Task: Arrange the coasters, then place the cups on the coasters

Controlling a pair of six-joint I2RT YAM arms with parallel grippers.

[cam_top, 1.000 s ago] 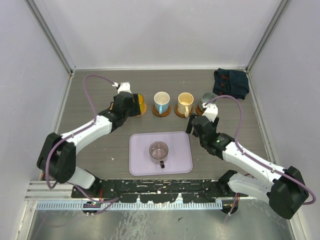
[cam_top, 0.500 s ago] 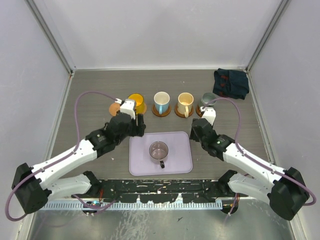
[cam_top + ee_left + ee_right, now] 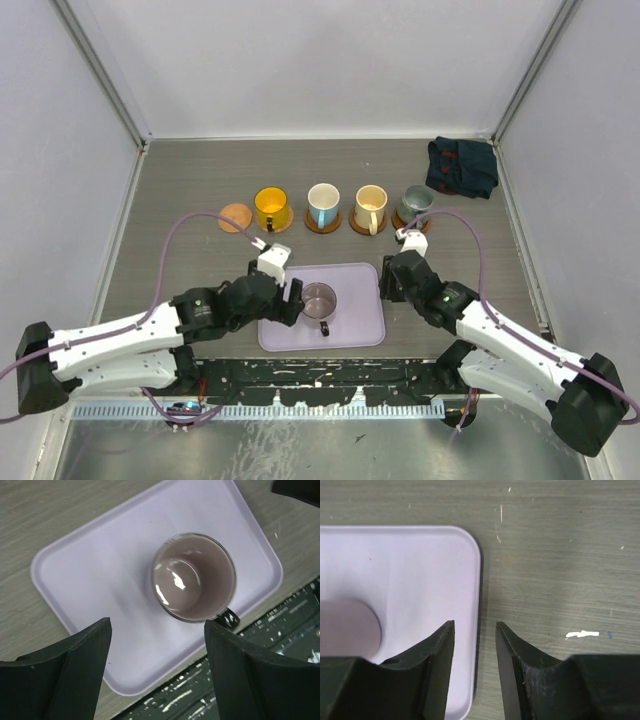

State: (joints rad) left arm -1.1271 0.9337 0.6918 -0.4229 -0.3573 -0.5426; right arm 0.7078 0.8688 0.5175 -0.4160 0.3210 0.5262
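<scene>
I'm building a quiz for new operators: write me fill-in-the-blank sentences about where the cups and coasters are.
1. The translucent cup stands on the lilac ____.
2. The dark cloth lies in the table's far ____ corner.
3. The bare coaster lies at the row's ____ end.
4. The left gripper has its jaws ____.
Missing words: tray; right; left; open.

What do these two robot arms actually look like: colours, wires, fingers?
The left arm and right arm have white shells with black joints. A purple cable loops along each. Each ends in two black, wedge-shaped fingers.
</scene>
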